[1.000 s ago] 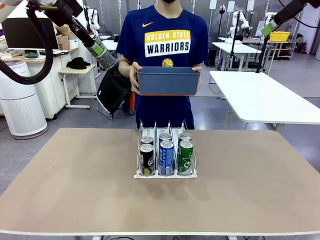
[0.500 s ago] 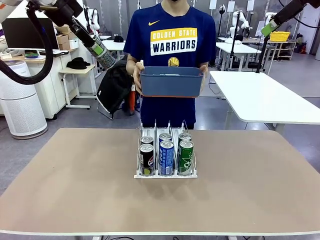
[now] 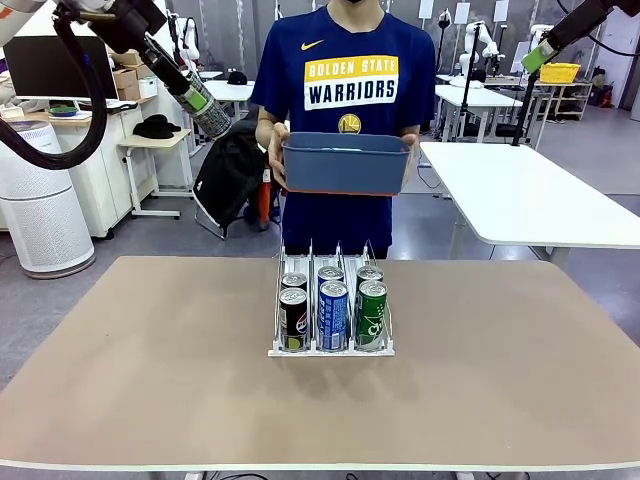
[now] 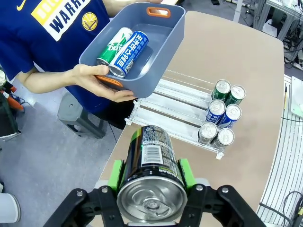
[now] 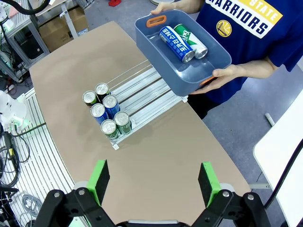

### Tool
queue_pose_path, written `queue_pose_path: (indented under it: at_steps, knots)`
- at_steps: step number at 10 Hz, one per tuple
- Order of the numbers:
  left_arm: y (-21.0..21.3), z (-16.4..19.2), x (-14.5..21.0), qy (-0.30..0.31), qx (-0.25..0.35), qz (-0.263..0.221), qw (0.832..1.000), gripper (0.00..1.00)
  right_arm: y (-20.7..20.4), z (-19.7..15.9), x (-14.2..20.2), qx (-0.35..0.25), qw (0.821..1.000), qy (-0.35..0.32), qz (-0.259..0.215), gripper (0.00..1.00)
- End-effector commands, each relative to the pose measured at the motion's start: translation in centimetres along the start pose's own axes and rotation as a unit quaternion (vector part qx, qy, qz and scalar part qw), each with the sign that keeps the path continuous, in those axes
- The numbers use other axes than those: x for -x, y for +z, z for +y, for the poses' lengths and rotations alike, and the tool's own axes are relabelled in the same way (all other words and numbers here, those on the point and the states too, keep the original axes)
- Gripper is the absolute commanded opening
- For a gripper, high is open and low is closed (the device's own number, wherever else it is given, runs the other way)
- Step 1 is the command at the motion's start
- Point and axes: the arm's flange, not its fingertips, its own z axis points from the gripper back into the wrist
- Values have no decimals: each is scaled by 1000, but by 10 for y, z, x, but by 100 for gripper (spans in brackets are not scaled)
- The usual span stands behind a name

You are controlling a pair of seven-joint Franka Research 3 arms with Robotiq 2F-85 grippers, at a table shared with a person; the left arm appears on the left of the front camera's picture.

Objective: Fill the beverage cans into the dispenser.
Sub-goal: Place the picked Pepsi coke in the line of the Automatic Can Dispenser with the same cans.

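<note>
Left jaws grip a black can (image 4: 150, 165), far end hidden; right jaws wide, empty. From the front, the tub (image 3: 345, 165) wall conceals its contents.

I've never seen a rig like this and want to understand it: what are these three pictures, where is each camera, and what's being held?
A two-armed robot shares a brown table with a person. The wide picture comes from a fixed camera between the arms; the other two come from cameras on each wrist, looking along that arm's tool. On the table stands a clear dispenser rack with six drink cans at its front, two per lane. The left tool, raised high at the side, is shut on a black can. The right tool is open and holds nothing. The person's hands hold a blue tub at the far side, with a blue can and a green can lying inside.
</note>
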Motion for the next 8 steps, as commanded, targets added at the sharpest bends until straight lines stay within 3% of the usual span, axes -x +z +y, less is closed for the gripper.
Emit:
queue_pose_path:
  at_steps: [1,2,5,8]
  knots:
    - [0,-22,-10,43,-3,14,999,58,-1,1,0,1,1000,-3,5,100]
    - [-2,-46,-22,70,-35,37,996,58,-1,1,0,1,1000,-3,5,100]
    - [-6,-109,-32,91,-53,90,990,58,-1,1,0,1,1000,-3,5,100]
    - [-25,-169,-32,94,-56,108,988,58,-1,1,0,1,1000,-3,5,100]
